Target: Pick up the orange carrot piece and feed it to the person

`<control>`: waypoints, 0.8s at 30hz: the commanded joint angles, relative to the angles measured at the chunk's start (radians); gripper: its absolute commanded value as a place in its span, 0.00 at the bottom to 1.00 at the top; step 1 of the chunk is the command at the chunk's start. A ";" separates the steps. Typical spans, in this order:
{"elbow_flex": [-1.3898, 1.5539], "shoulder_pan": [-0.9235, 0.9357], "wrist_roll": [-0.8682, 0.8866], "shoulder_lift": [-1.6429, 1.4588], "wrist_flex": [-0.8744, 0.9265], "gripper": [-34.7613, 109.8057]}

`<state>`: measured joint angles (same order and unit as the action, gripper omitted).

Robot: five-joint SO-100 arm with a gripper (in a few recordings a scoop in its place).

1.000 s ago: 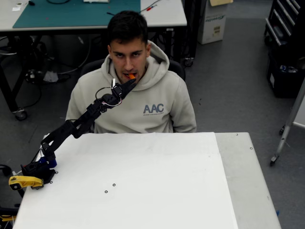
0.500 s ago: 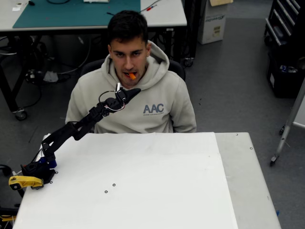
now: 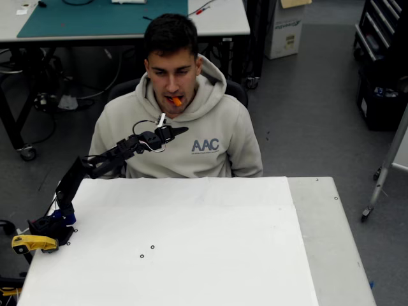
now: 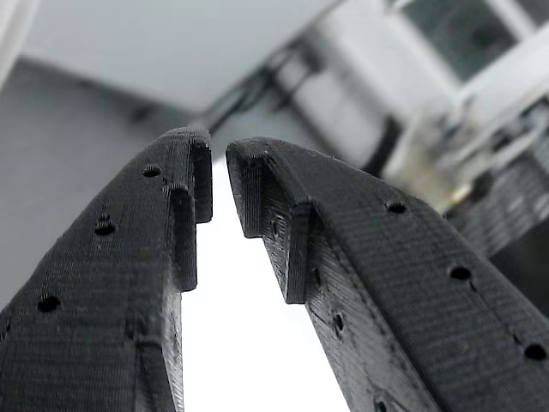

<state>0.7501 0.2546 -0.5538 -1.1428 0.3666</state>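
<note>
The orange carrot piece (image 3: 176,101) sticks out of the mouth of the person (image 3: 191,137), who sits behind the table's far edge in a light hoodie. In the overhead view my black gripper (image 3: 183,130) hangs in front of the person's upper chest, below the chin and clear of the carrot, pointing right. In the wrist view the two black fingertips (image 4: 199,172) stand almost together, with only a thin slit of light and nothing held between them.
The white table (image 3: 210,242) spreads out in front of the person. My arm's base (image 3: 54,223) sits at its left edge beside a yellow clamp-like part (image 3: 32,243). A green-topped desk (image 3: 95,16) stands behind the person.
My gripper has drawn back from the person's mouth and dropped to chest height, the arm folding lower. The carrot piece has stayed in the person's mouth.
</note>
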 commanded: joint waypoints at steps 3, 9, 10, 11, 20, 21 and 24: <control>0.371 0.003 0.163 -0.426 0.002 0.23; 0.699 0.002 0.316 -0.629 0.002 0.23; 0.749 0.002 0.341 -0.658 0.002 0.23; 0.798 0.002 0.365 -0.687 0.002 0.23; 1.197 0.000 0.523 -0.962 0.002 0.23; 1.238 0.000 0.531 -0.994 0.002 0.23; 1.356 -0.009 0.535 -1.097 0.002 0.23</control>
<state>2.0264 0.2424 -0.0184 -2.0540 0.3666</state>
